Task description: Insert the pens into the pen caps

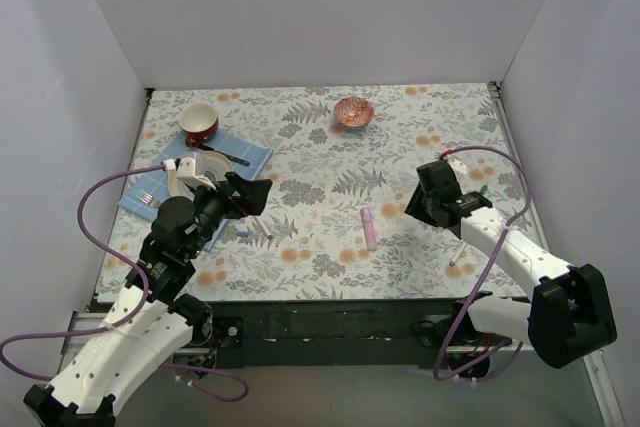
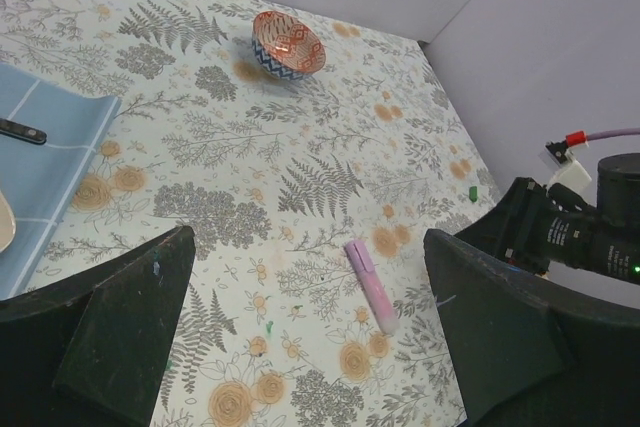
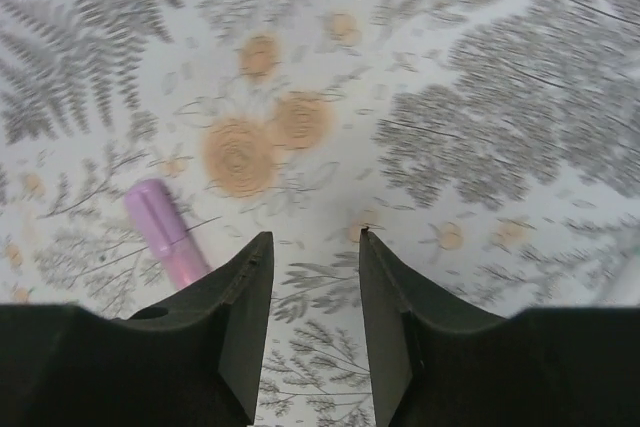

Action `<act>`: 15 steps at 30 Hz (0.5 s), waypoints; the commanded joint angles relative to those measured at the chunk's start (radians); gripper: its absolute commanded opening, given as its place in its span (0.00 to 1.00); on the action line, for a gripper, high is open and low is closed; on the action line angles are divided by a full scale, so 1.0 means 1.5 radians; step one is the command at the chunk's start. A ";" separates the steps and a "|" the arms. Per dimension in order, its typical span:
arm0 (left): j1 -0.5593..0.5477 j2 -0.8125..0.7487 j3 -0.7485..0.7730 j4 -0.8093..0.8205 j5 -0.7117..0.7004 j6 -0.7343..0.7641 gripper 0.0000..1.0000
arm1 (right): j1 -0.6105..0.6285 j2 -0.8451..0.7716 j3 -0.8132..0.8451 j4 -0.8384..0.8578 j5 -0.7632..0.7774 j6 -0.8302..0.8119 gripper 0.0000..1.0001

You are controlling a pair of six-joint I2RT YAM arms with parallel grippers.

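The short pale-pink marker [image 1: 369,227] lies on the floral tablecloth between the two arms. It also shows in the left wrist view [image 2: 370,285] and the right wrist view [image 3: 165,232]. My left gripper [image 1: 257,196] hovers left of the marker, its jaws wide open and empty [image 2: 308,277]. My right gripper [image 1: 413,209] is just right of the marker, open and empty [image 3: 312,239]. A slim white pen lies below the left gripper. A small green cap [image 2: 473,192] lies near the right arm. A small blue cap lies beside the white pen.
A patterned orange bowl [image 1: 353,111] stands at the back middle [image 2: 288,44]. A blue cloth [image 1: 255,155] at the left holds a plate [image 1: 190,172], a red cup [image 1: 199,122] and dark-handled cutlery [image 1: 222,157]. Grey walls enclose the table.
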 commanded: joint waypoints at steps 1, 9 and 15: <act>-0.001 -0.021 0.001 -0.010 -0.017 0.001 0.98 | -0.063 -0.030 0.026 -0.244 0.186 0.163 0.45; -0.001 -0.031 0.000 -0.011 -0.002 -0.002 0.98 | -0.194 -0.031 -0.023 -0.310 0.232 0.202 0.38; -0.001 -0.024 0.002 -0.009 0.013 -0.002 0.98 | -0.275 0.047 -0.009 -0.263 0.218 0.157 0.35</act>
